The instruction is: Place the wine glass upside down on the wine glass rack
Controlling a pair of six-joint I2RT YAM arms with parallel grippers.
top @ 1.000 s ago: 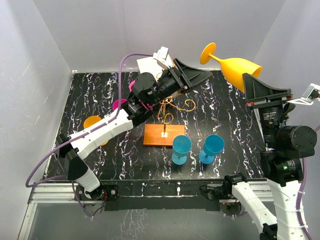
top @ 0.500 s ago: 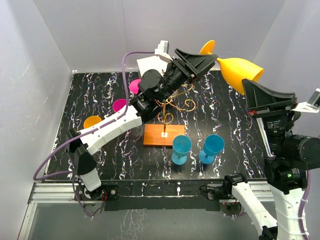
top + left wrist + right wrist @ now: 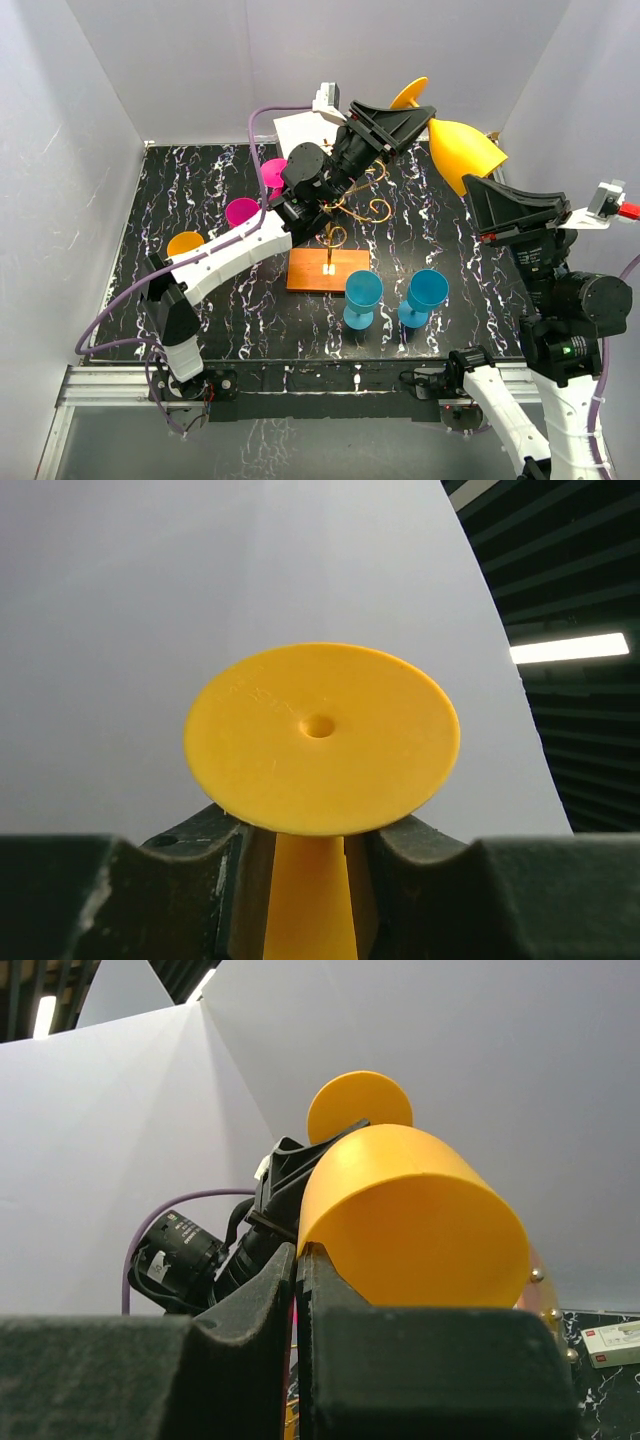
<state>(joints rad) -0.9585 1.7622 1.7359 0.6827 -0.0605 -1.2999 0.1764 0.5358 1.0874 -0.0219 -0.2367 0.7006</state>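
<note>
Writing: faint raised marks under the foot, too faint to read.
Glass: one yellow glass, held sideways in the air over the far right of the table. Its foot points to the back wall. It is up and right of the rack, not on it.
Left claw: fingers on either side of the stem just under the foot, pinching it as far as the wrist view shows.
Right claw: pressed together on the bowl's rim.
Change: a second ago the left claw stood wider, over the rack and apart from the glass. It has since reached the stem. The bowl has swung lower and nearer the rack.
Count: two blue glasses, two pink cups, one orange cup, one rack, one white box.
</note>
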